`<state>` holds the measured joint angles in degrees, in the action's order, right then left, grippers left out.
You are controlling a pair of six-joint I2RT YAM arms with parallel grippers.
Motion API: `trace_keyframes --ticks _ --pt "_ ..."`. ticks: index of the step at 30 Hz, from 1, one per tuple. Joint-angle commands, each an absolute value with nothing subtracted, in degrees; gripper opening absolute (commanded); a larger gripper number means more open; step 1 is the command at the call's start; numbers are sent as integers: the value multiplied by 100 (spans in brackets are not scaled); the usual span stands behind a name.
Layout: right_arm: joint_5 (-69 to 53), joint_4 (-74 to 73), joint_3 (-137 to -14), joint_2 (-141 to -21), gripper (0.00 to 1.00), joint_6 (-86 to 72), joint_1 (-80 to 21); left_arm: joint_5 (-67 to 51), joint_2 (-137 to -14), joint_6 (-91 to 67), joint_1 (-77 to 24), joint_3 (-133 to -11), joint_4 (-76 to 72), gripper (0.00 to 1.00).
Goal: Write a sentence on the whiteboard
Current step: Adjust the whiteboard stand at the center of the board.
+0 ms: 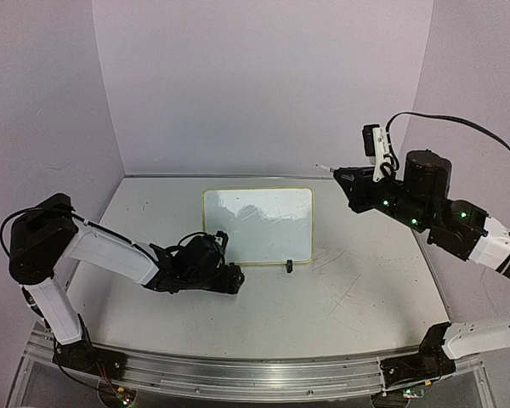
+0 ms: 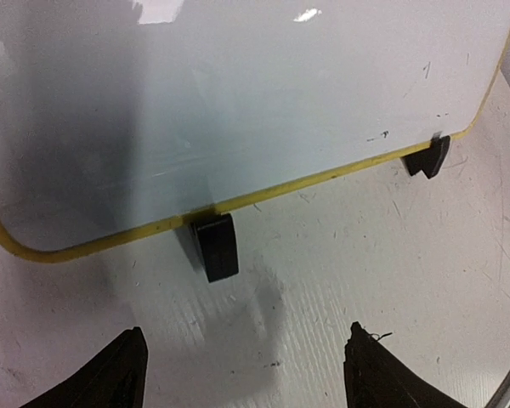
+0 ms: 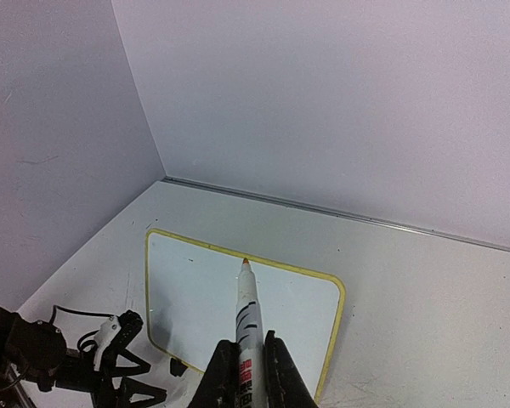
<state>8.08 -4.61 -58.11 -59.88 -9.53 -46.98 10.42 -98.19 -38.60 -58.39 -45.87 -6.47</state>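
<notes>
The whiteboard (image 1: 257,225) stands tilted back at mid-table, yellow-rimmed, its face blank but for a few tiny specks. The left wrist view shows the whiteboard (image 2: 238,93) from close by, with its two black clip feet (image 2: 214,246) (image 2: 432,157) on the table. My left gripper (image 1: 228,259) (image 2: 245,340) sits low in front of the board's lower left corner, open, with only bare table between its fingers. My right gripper (image 1: 344,177) (image 3: 251,340) hovers high to the right of the board, shut on a white marker (image 3: 248,297) (image 1: 325,168). The marker's uncapped tip points toward the whiteboard (image 3: 187,297) and is well clear of it.
Purple walls close in the white, scuffed table (image 1: 357,289) at the back and both sides. An aluminium rail (image 1: 238,374) runs along the near edge between the arm bases. A black cable (image 1: 459,123) arcs above the right arm.
</notes>
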Motion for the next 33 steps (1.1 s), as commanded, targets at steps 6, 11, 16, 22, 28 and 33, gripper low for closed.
trace_keyframes --ticks 6,11,16,22,28,33 --pt "660 -238 -5690 -5604 0 -825 -4730 1377 -10633 -3571 -5862 -5466 -879 77" --pt "667 -244 -5641 -5551 0 -852 -4730 1218 -10918 -3462 -5868 -5720 -879 77" --pt "680 -245 -5648 -5565 0 -876 -4727 1009 -11190 -3335 -5885 -6032 -889 76" --pt "689 -269 -5686 -5572 0 -895 -4732 776 -11537 -3264 -5970 -6458 -885 76" --pt "729 -314 -5707 -5570 0 -892 -4727 575 -11722 -3216 -6025 -6669 -881 79" --pt "820 -361 -5707 -5645 0 -868 -4728 587 -11376 -3136 -6035 -6391 -884 84"
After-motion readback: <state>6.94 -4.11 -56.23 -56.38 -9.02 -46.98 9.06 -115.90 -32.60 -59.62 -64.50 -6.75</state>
